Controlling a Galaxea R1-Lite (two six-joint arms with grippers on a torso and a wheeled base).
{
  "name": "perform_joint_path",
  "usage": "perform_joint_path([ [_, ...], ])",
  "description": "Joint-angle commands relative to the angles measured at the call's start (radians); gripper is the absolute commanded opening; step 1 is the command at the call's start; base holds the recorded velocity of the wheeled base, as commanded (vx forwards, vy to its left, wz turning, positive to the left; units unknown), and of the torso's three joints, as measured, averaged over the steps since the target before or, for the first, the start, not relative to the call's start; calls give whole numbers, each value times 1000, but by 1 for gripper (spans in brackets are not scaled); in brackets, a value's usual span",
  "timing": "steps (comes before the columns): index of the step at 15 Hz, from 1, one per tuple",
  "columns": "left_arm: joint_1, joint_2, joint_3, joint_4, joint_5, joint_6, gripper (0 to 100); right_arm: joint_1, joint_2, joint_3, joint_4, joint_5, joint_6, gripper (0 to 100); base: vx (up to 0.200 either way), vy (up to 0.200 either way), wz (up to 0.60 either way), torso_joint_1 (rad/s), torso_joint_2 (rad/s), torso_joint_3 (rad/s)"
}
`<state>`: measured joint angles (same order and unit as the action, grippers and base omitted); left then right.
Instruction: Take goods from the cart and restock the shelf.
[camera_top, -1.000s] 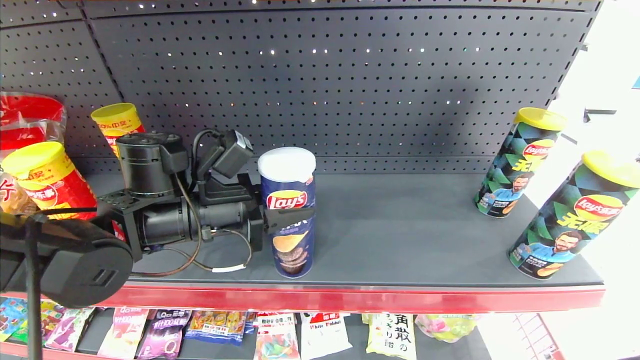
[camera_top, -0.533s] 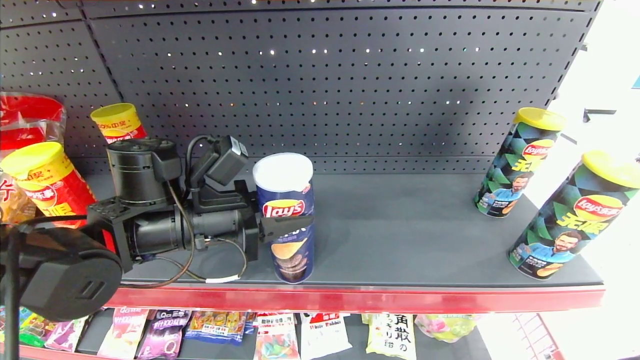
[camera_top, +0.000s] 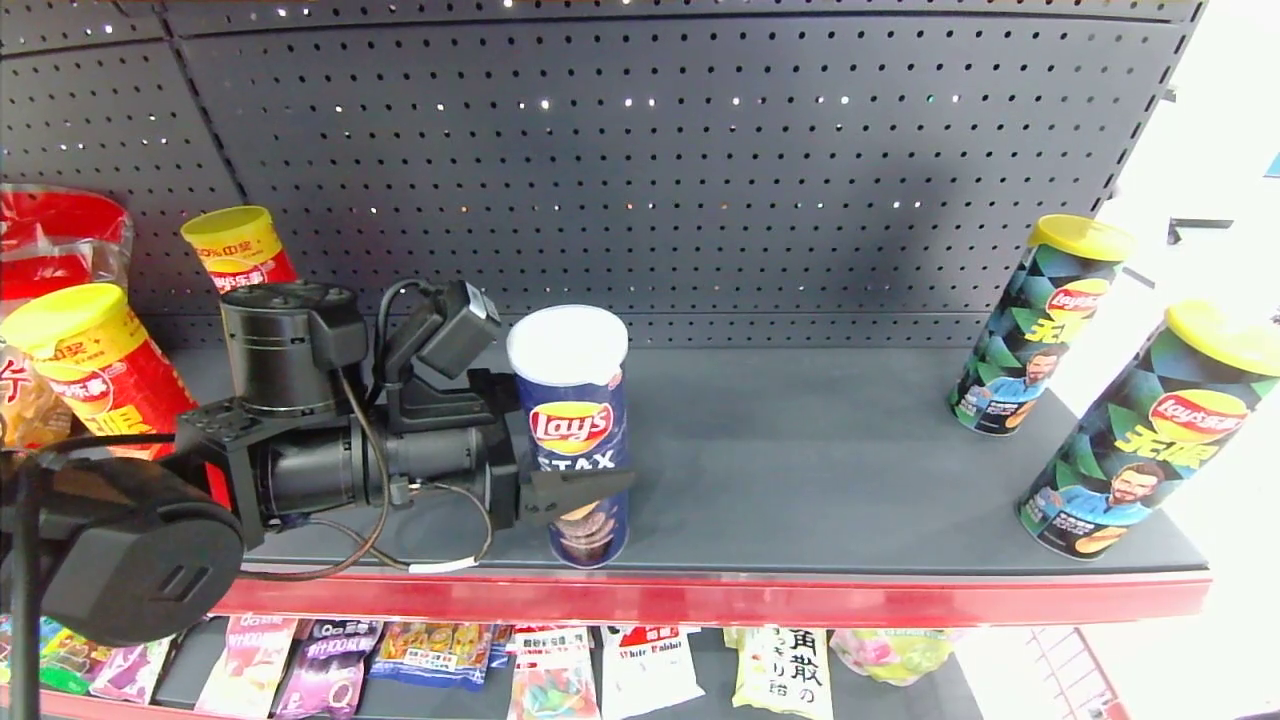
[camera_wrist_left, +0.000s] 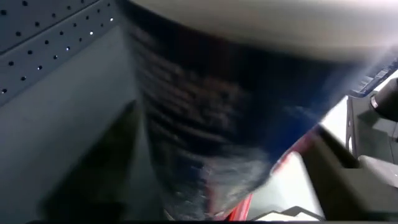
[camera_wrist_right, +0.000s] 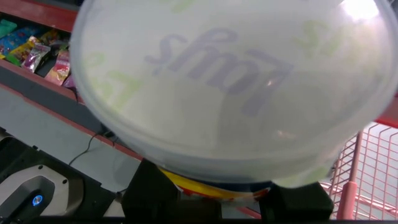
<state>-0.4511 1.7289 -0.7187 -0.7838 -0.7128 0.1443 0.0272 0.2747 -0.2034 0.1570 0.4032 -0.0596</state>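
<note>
Your left claw (camera_top: 585, 445) sits spread apart around the upright blue can (camera_top: 570, 425) on the shelf (camera_top: 800, 470), while your right claw (camera_wrist_right: 227, 199) clamps a clear-lidded can (camera_wrist_right: 230, 81).

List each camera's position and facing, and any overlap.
Head: on the robot's head, facing down at the shelf; left arm and left claw show.
Left wrist: on that arm, close on the blue can.
Right wrist: on the right arm, over a clear-lidded can, cart beyond.
Shared: head and left wrist both show the blue can.
</note>
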Motion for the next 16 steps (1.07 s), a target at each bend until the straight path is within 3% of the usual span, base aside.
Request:
perform_joint_path([
  [1,5,-9,7,-6,-1,1,100,0,8,-5,-1,0,0,0,0,0,0,0,0,0],
  [3,9,-40,33,-6,15,1,100,3,70,-59,-2,5,0,0,0,0,0,0,0,0],
  [6,35,-115,107,-6,29,0,100,19,294,-257,-2,14,-28,0,0,0,0,0,0,0],
  [10,81,-236,245,-5,41,0,100,180,477,-386,-2,-3,-132,0,0,0,0,0,0,0],
  [14,83,-385,367,-2,105,-74,100,332,672,-502,-8,-66,-141,0,0,0,0,0,0,0],
  [16,83,-445,413,-2,144,-84,100,365,818,-599,-13,-63,-143,0,0,0,0,0,0,0],
])
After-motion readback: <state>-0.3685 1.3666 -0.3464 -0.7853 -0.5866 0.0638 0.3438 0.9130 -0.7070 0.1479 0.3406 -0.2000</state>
